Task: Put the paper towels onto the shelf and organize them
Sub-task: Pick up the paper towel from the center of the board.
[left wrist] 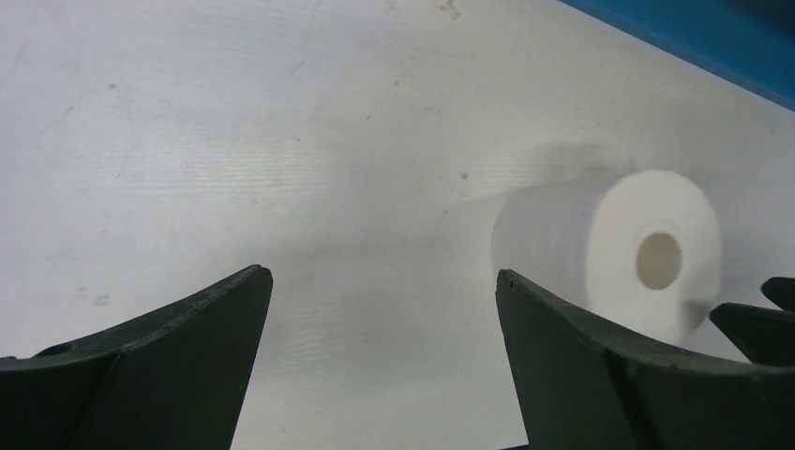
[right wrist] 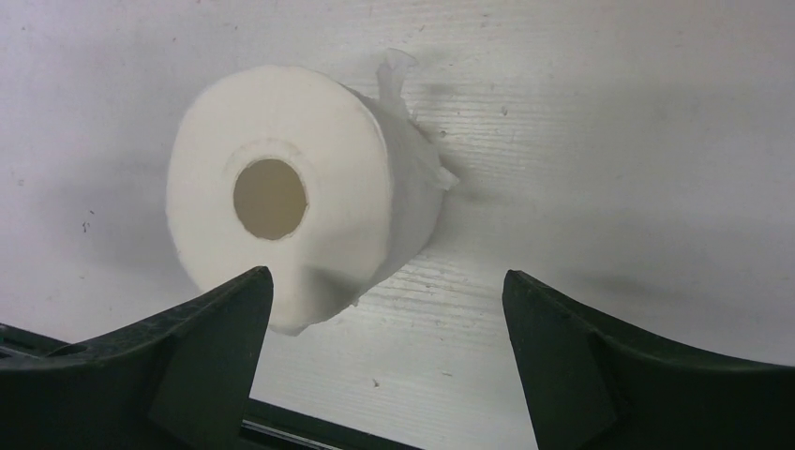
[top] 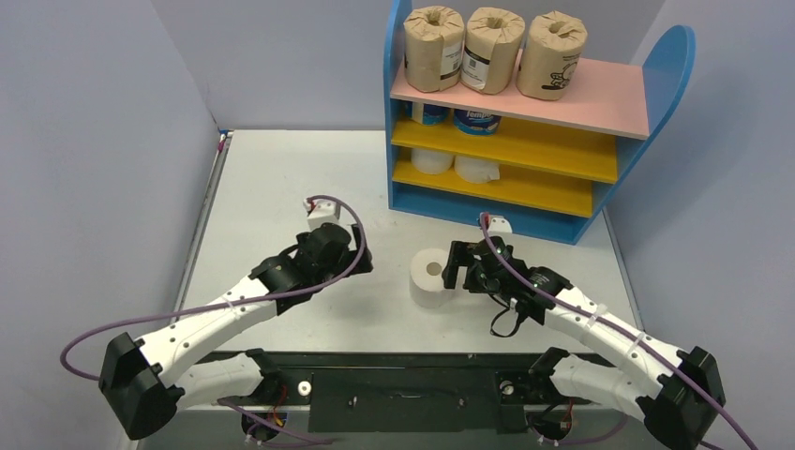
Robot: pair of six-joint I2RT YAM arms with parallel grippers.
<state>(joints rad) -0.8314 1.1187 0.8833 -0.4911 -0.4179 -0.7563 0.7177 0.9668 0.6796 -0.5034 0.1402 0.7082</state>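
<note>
A plain white paper towel roll (top: 431,278) stands on end on the table, hollow core up. My right gripper (top: 457,265) is open just to its right. In the right wrist view the roll (right wrist: 328,159) lies ahead of and beside the left finger, not between the jaws (right wrist: 387,281). My left gripper (top: 342,251) is open and empty, to the roll's left. Its wrist view (left wrist: 384,281) shows the roll (left wrist: 614,253) off to the right. The shelf (top: 670,66) holds three brown rolls (top: 492,49) on the pink board, two Tempo rolls (top: 476,120) below them, and two white rolls (top: 476,169) lowest.
The shelf stands at the table's back right, and its blue base (left wrist: 712,37) shows in the left wrist view. Blue-grey walls close in the left, back and right. A black mounting rail (top: 403,380) runs along the near edge between the arm bases.
</note>
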